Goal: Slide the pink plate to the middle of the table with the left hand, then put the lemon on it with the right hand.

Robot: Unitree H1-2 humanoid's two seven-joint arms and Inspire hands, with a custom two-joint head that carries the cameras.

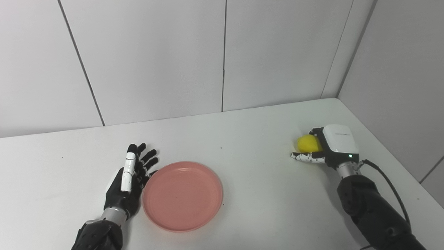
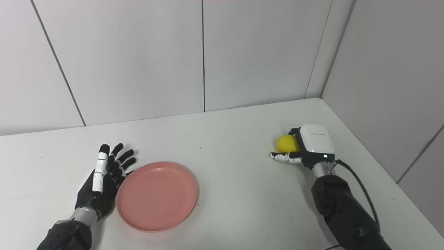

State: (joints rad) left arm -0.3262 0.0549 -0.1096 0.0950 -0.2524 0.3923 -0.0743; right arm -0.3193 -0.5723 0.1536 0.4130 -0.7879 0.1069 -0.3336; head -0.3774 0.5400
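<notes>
— What did the pink plate [image 1: 182, 196] look like?
— Round, shallow, salmon-pink, empty, lying flat at the lower middle of the frame, left of centre on the white table [image 1: 242, 139].
— And the lemon [image 1: 307, 143]?
— Small, bright yellow, at the right of the frame, cupped inside the right hand [image 1: 327, 148], fingers curled round it.
— The left hand [image 1: 130, 177]?
— Spread wide, holding nothing, edge-on against the plate's left rim.

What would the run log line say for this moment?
left hand: open, beside pink plate | right hand: closed around lemon on table | plate: empty | stage: lemon not yet placed
</notes>
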